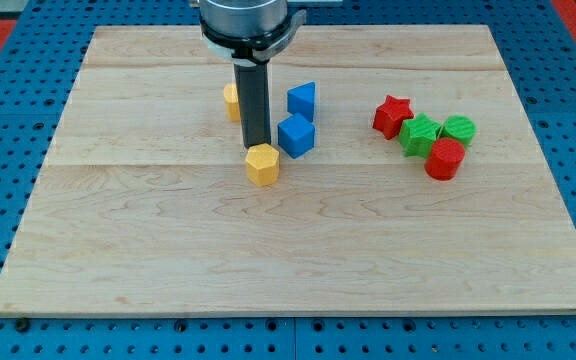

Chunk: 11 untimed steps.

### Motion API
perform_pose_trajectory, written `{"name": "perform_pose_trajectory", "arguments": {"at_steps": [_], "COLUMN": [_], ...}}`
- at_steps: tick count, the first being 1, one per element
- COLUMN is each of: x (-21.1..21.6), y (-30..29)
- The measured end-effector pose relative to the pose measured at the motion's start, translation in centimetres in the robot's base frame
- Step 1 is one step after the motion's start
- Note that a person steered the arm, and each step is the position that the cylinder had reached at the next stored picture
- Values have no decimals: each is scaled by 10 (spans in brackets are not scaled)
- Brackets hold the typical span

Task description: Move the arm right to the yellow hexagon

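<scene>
Arm: rod upright, descending from the view's top; my tip (256, 147) just behind the yellow hexagon (263, 164), near board (268, 260) centre. No pincer fitted. Second yellow block (231, 100) half hidden behind rod, shape unclear. Blue cube (296, 135) just right of the rod.

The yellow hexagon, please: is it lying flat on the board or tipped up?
Flat. The yellow hexagon shows its hexagonal top face level on the board, with my tip just above its top edge in the view.
</scene>
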State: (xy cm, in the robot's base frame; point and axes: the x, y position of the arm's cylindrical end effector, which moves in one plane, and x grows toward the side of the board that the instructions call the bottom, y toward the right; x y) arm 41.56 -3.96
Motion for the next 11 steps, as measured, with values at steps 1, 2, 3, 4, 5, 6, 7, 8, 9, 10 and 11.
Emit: {"name": "perform_pose_trajectory", "arguments": {"at_steps": [1, 2, 3, 4, 5, 6, 7, 8, 9, 10, 11], "x": [-1, 0, 34, 95, 137, 140, 126, 96, 90, 74, 35], "y": [-5, -53, -76, -74, -32, 30, 92, 123, 125, 126, 135]}}
